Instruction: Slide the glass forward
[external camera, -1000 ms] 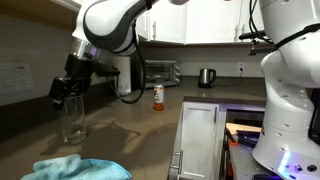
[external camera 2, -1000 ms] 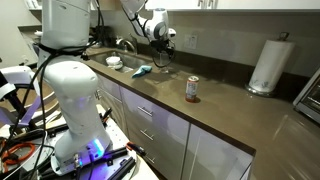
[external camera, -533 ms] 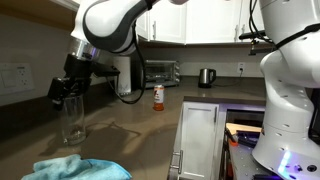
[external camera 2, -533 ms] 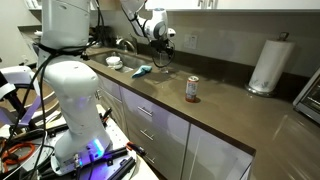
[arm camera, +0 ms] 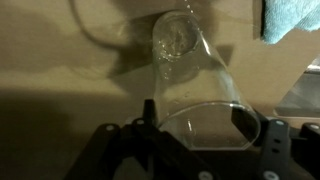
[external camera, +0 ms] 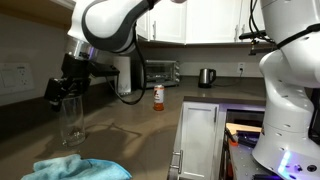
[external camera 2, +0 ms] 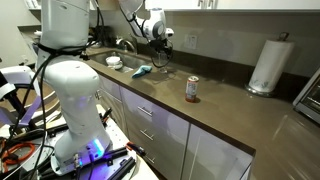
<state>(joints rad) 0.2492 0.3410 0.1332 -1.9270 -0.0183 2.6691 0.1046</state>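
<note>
My gripper [arm camera: 205,128] is closed on the glass [external camera: 72,122]. In the wrist view the two jaws stand on opposite sides of its rim, with the clear wall running away between them down to the thick base. I judge the hold is taken high, near the rim, so the arm reaches it from above and the base stays on the countertop [external camera: 130,130]. A slide needs that contact kept rather than a lift. In an exterior view the glass stands upright below my wrist, which suits a push along the surface. The high grip does give leverage to tip it if the base catches. The blue cloth [external camera: 75,168] lies just beside the glass, on its camera side in that view and at the upper right corner in the wrist view. I cannot tell whether they touch. The small orange-labelled can [external camera: 157,97] stands well apart from the glass, further along the countertop. Assessment: grasp made, slide not yet evidently done.
</note>
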